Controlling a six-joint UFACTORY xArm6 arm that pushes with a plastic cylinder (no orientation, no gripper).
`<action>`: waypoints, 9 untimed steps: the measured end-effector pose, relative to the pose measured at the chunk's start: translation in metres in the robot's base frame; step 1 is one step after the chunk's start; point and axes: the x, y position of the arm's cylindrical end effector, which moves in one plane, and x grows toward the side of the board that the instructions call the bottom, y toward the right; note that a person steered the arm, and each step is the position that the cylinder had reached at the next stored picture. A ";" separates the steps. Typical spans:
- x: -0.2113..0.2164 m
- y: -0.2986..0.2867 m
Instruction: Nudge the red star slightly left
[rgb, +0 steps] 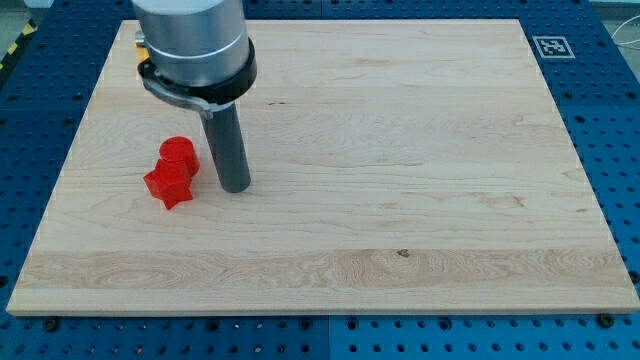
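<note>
The dark rod has no jaws; its tip (235, 187) is sitting just right of the red plastic star (168, 186), beside a red cylinder (178, 153). Lining up; next, probably a short leftward push.

Arm housing (192, 45) cut off at view's top above the worktop (400, 150). Red cylinder (179, 152) base hidden behind red star (168, 185); contact unclear.
</note>
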 end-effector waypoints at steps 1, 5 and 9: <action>0.009 0.000; 0.005 -0.035; 0.003 -0.039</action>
